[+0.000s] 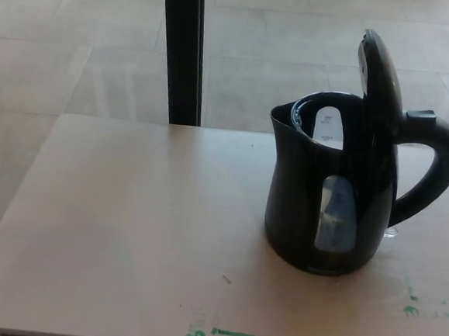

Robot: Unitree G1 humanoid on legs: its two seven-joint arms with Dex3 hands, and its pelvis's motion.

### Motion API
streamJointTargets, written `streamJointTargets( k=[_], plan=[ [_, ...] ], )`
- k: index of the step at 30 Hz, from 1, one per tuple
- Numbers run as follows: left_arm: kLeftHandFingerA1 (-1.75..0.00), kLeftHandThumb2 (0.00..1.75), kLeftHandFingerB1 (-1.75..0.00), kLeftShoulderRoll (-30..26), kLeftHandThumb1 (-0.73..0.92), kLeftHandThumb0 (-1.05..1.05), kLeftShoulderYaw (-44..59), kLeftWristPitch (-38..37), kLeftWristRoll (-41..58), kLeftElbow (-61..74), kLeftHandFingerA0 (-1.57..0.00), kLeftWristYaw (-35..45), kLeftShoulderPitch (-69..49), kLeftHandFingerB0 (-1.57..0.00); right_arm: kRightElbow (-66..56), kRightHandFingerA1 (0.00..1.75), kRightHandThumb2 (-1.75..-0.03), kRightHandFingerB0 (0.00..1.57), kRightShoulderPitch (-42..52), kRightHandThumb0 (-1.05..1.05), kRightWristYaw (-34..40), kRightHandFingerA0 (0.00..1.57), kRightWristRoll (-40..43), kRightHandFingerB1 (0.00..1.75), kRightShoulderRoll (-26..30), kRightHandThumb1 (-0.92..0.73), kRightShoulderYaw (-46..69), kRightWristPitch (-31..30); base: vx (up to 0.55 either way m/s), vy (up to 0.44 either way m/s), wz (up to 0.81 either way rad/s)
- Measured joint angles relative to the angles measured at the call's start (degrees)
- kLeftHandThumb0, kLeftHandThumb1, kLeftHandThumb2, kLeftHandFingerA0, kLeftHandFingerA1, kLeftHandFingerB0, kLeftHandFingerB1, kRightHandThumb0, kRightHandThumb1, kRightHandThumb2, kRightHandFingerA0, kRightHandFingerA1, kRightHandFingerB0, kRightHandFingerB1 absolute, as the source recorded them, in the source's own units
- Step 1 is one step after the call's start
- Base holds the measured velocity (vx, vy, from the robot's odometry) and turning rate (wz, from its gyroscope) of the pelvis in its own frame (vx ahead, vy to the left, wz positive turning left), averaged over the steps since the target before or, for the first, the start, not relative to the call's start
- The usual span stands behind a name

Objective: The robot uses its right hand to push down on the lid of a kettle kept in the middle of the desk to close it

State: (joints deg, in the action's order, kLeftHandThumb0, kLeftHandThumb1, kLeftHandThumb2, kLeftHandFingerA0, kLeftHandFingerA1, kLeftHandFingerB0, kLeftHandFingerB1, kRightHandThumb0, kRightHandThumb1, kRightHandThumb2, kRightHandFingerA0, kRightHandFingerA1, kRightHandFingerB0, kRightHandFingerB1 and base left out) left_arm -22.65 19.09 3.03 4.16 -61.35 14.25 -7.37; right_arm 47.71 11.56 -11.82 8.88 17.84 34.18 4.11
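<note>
Black kettle point(327, 199) stands upright on the counter point(126, 230), right of centre; its lid point(379, 79) is raised, hinged above the handle point(434, 173), which points right; closing has not begun. Neither robot hand is in view, so finger state cannot be told. Next move, by judgement: right robot hand must come in above the lid and press it down toward the spout side. Kettle mouth is open; contents not discernible; side window shows no clear water level.
</note>
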Motion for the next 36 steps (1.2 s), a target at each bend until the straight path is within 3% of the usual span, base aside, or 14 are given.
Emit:
streamJointTargets(
  k=[4, 5, 9, 10, 16, 18, 20, 21, 26, 27, 31, 34, 35, 36],
  plan=[
    [-0.52, 0.61, -0.35, -0.6, 0.67, -0.69, 2.7, 0.0, 1.4, -1.6, -0.52, 1.8, 1.1, -0.39, -0.9, 0.31, -0.71, 0.05, -0.6, -0.64, -1.4, 0.16, 2.9, 0.16, 0.2, -0.92, 5.1, 0.1, 0.00, 0.000, 0.00],
    [-0.50, 0.60, -0.35, -0.7, 0.66, -0.69, 3.4, 0.0, 1.8, -2.1, -0.53, 2.5, 1.4, -0.41, -1.0, 0.47, -1.07, 0.00, -1.0, -0.71, -1.8, 0.15, 3.8, 0.27, 0.2, -0.75, 6.5, 0.2, 0.00, 0.000, 0.00],
    [-0.61, 0.91, -0.47, -1.7, 0.56, -0.74, 5.9, 0.0, 3.1, -4.3, -0.49, 4.6, 2.3, -0.29, -3.3, 0.43, -1.06, 0.02, -2.7, -0.71, -3.3, 0.03, 6.7, 0.27, 1.0, -0.72, 10.3, 0.3, 0.00, 0.000, 0.00],
    [-0.52, 0.60, -0.35, -2.0, 0.67, -0.69, 6.5, 0.0, 3.5, -4.8, -0.51, 5.2, 2.6, -0.38, -4.7, 0.39, -1.08, 0.04, -3.4, -0.75, -3.7, 0.05, 7.6, 0.20, 1.4, -0.79, 11.3, 0.3, 0.00, 0.000, 0.00],
    [-0.52, 0.60, -0.37, -3.1, 0.66, -0.69, 8.0, 0.0, 4.7, -5.9, -0.55, 8.0, 2.9, -0.44, -15.2, 0.37, -1.16, 0.00, -10.1, -0.69, -5.5, 0.00, 10.4, 0.23, 5.7, -0.83, 11.3, 0.2, 0.00, 0.000, 0.00],
    [-0.62, 0.91, -0.49, -3.5, 0.55, -0.74, 8.3, 0.0, 5.2, -6.4, -0.51, 8.7, 3.0, -0.37, -19.9, 0.42, -0.73, 0.10, -13.0, -0.73, -7.0, 0.18, 11.9, 0.24, 7.1, -0.92, 10.5, -0.3, 0.00, 0.000, 0.00],
    [-0.63, 0.92, -0.48, -3.6, 0.54, -0.70, 8.4, 0.0, 5.4, -6.8, -0.48, 9.0, 3.1, -0.30, -23.6, 0.57, -1.09, 0.06, -15.2, -0.86, -7.6, 0.18, 12.8, 0.42, 7.7, -0.70, 9.6, -1.0, 0.00, 0.000, 0.00],
    [-0.58, 0.60, -0.37, -3.6, 0.66, -0.67, 8.5, 0.0, 5.5, -6.9, -0.55, 9.1, 3.1, -0.41, -25.9, 0.49, -0.67, 0.12, -16.5, -0.84, -7.8, 0.20, 13.1, 0.33, 7.8, -0.89, 8.8, -1.3, 0.00, 0.000, 0.00],
    [-0.66, 0.89, -0.50, -3.6, 0.49, -0.68, 8.7, 0.1, 5.9, -7.1, -0.53, 9.7, 3.1, -0.37, -35.1, 0.51, -1.05, 0.00, -21.8, -0.39, -7.3, 0.02, 13.7, 0.50, 8.0, -0.41, 4.7, -3.5, 0.00, 0.000, 0.00],
    [-0.63, 0.90, -0.49, -3.6, 0.51, -0.69, 8.9, 0.1, 6.0, -7.2, -0.51, 9.8, 3.1, -0.35, -36.9, 0.49, -1.09, 0.04, -23.6, -0.82, -6.9, 0.10, 13.6, 0.34, 8.0, -0.73, 3.4, -4.2, 0.00, 0.000, 0.00],
    [-0.58, 0.59, -0.37, -3.6, 0.64, -0.66, 9.2, 0.1, 6.4, -7.5, -0.56, 10.4, 3.1, -0.41, -42.0, 0.49, -1.08, 0.05, -32.2, -0.82, -5.8, 0.12, 12.2, 0.37, 10.3, -0.71, -3.6, -6.5, 0.00, 0.000, 0.00],
    [-0.63, 0.91, -0.48, -4.0, 0.53, -0.72, 9.5, 0.1, 6.9, -7.5, -0.49, 10.9, 2.7, -0.31, -43.0, 0.49, -1.05, 0.06, -38.3, -0.87, -5.4, 0.13, 10.4, 0.40, 12.3, -0.65, -8.9, -8.0, 0.00, 0.000, 0.00],
    [-0.54, 0.59, -0.36, -4.2, 0.65, -0.68, 9.5, 0.1, 7.1, -7.5, -0.51, 11.2, 2.5, -0.40, -42.6, 0.40, -0.66, 0.17, -40.6, -0.90, -5.4, 0.22, 9.6, 0.29, 12.8, -0.83, -11.1, -8.4, 0.00, 0.000, 0.00],
    [-0.52, 0.60, -0.37, -4.3, 0.64, -0.71, 9.5, 0.1, 7.3, -7.5, -0.50, 11.4, 2.4, -0.41, -42.1, 0.47, -1.02, 0.09, -42.2, -0.87, -5.3, 0.15, 9.0, 0.41, 13.2, -0.64, -12.6, -8.8, 0.00, 0.000, 0.00]
  ],
)
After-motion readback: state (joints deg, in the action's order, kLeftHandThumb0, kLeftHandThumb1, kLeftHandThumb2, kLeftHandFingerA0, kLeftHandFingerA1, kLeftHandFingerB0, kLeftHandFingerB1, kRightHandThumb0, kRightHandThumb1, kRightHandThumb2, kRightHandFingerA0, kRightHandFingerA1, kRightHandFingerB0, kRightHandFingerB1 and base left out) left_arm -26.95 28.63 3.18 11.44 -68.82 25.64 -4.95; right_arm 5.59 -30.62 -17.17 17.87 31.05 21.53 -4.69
